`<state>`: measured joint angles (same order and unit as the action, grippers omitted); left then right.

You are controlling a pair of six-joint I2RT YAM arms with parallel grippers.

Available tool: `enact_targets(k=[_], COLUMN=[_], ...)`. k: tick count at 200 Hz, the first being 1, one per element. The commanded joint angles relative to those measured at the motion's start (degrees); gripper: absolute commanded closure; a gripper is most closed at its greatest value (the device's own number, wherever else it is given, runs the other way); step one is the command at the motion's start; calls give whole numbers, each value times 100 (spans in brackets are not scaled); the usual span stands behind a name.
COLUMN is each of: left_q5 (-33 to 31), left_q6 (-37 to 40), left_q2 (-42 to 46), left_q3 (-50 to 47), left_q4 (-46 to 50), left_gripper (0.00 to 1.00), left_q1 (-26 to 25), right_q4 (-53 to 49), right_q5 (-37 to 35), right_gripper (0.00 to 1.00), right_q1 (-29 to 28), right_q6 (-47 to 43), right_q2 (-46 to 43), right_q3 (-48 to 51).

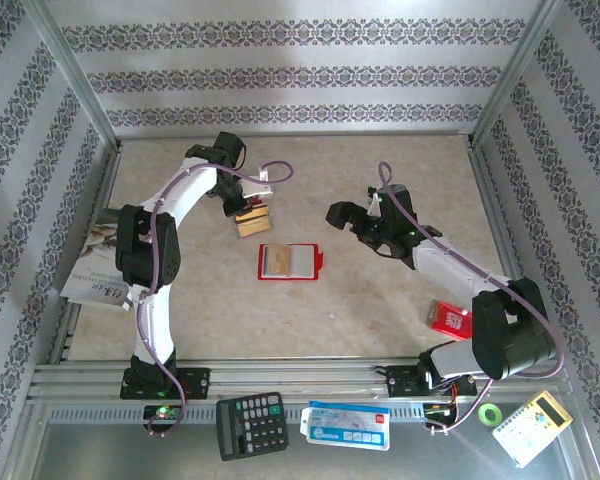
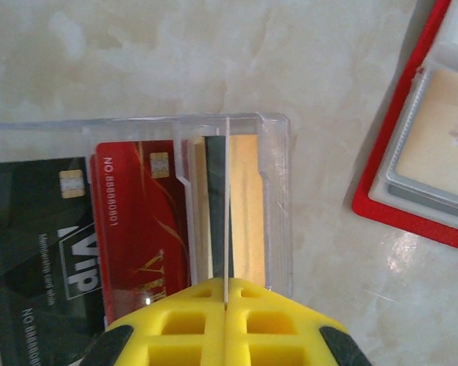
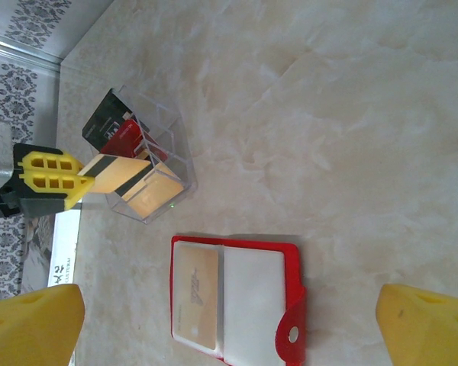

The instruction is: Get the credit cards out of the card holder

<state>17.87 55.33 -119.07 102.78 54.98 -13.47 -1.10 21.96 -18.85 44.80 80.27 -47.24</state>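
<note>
Yellow fingers (image 2: 175,324) of the left gripper (image 2: 226,299) sit at the bottom of the left wrist view, pressed tight together. They pinch a thin tan plastic card with a dark stripe (image 3: 122,174) and hold it right at a small see-through plastic box (image 2: 278,191). I cannot tell if its tip is inside. In that box lie a black plastic card (image 2: 38,252) and a red plastic card (image 2: 137,229). Both say "VIP", and the red one has a number that starts with "NO." and some eights.

The small red folding card holder (image 1: 318,262) lies open and flat in the middle of the top view. One more tan card (image 3: 197,293) sits in its pale pocket, on the left half in the right wrist view. Its long side runs up and down that frame. Its writing is too small to read.

The right gripper (image 1: 350,220) hangs just to the upper right of the holder in the top view, fingers spread wide, holding nothing. I think the right arm is best placed for this card, because it is free and the holder lies right under it.
</note>
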Motion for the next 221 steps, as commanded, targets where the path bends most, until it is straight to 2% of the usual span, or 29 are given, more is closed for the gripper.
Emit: enact_targets(k=[1,28,53,97,131,148,156,171,198,206,221], left_q5=[137,-2,43,146,138,-107,-298,-595,-800,-958,-1176], left_q6=[209,130,-93,-692,-1889,-2826,-3259,-4061,-4869,-5137,-5540], left_q2=[-137,-169,-79,486,1310,1877,2144,2669,3673,3952,4432], left_q3=[124,89,220,-39,-830,-1519,-1779,-2252,-3277,-3521,-3959], left_q4=[296,197,196,-473,-1573,-2412,-2616,-2817,-3184,-3249,-3296], left_gripper=[100,99,79,68,60,50,41,30,18,9,4], left_q1=[83,82,114,180,190,188,195,191,198,197,204], right_q4=[21,21,22,11,-20,-119,-187,-300,-410,-449,-582], right_q5=[50,46,59,80,59,-15,-92,-279,-547,-612,-812], right_gripper=[2,2,2,2,2,2,2,2,2,3,3], right_q1=[28,23,22,26,-45,-189,-283,-501,-956,-1085,-1347], right_q6=[42,47,56,31,11,-34,-56,-101,-94,-78,-76], right_q2=[-160,-185,-179,-148,-80,-31,-14,19,181,249,388], right_q3=[17,29,25,5,35,-16,-38,-104,-200,-238,-347])
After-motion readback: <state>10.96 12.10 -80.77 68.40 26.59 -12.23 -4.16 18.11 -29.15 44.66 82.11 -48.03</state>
